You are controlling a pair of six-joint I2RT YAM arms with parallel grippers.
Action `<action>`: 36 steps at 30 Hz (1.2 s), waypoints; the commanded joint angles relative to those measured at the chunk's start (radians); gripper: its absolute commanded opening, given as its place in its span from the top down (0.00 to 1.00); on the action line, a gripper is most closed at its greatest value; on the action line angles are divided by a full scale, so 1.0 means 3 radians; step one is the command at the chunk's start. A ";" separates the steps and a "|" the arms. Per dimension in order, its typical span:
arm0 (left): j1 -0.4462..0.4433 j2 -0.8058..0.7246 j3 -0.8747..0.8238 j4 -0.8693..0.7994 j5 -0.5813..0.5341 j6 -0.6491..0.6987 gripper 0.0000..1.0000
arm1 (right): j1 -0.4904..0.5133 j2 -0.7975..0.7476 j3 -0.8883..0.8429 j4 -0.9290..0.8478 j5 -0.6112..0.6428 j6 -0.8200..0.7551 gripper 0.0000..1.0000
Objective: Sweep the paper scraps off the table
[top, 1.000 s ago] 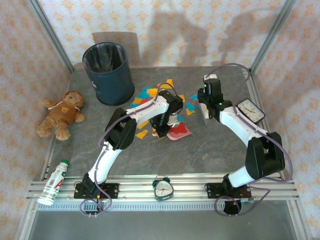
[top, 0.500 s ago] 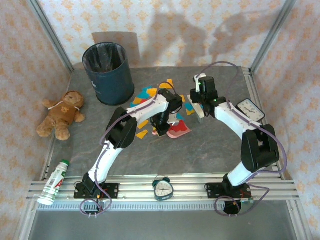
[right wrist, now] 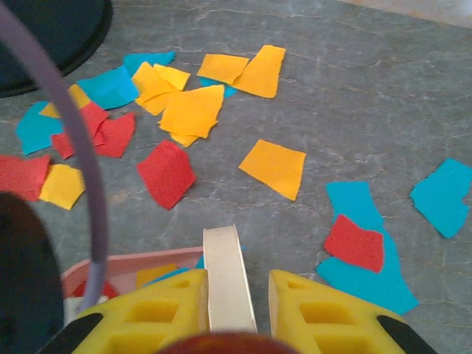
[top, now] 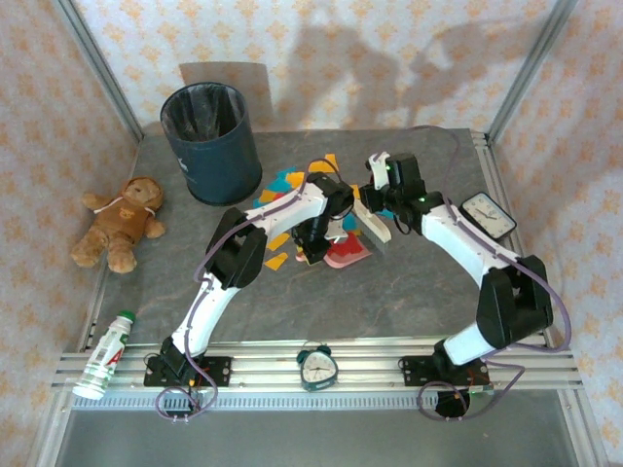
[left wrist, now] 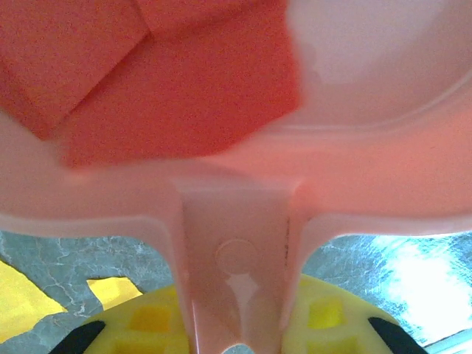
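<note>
Left fingers point(left wrist: 147, 321) tight on pink dustpan handle point(left wrist: 234, 258), right fingers point(right wrist: 317, 317) tight on cream tool point(right wrist: 227, 280).

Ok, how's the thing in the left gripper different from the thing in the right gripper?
The left gripper is shut on a pink dustpan; the right gripper is shut on a cream brush. The dustpan is broad and carries red paper scraps; the brush is a narrow bar carrying nothing. Both are clamped by their handles over the table.
</note>
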 commanded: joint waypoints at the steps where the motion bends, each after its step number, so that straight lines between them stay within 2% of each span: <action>1: 0.0022 0.0068 0.0070 -0.0053 -0.0032 -0.0018 1.00 | 0.0024 -0.0217 -0.0083 -0.0107 -0.0142 0.0093 1.00; 8: 0.0022 -0.0025 -0.0014 -0.0056 0.0044 0.0073 1.00 | 0.0021 -0.0472 -0.0198 0.0171 0.0266 0.0322 1.00; 12: 0.0019 -0.0082 -0.0074 -0.0074 0.0096 0.0111 1.00 | 0.0020 -0.0500 -0.0231 0.0258 0.0649 0.0461 1.00; 15: 0.0017 -0.0091 -0.0107 -0.0101 0.0133 0.0146 1.00 | 0.0024 -0.0439 -0.0238 0.0296 0.0773 0.0490 1.00; 27: 0.0006 -0.0105 -0.0125 -0.0077 0.0183 0.0176 1.00 | 0.0085 -0.0108 -0.0211 0.0394 0.0545 0.0464 1.00; 36: 0.0006 -0.0156 -0.0123 -0.0008 0.0176 0.0167 1.00 | 0.0102 -0.0125 -0.0237 0.0254 0.0011 0.0345 1.00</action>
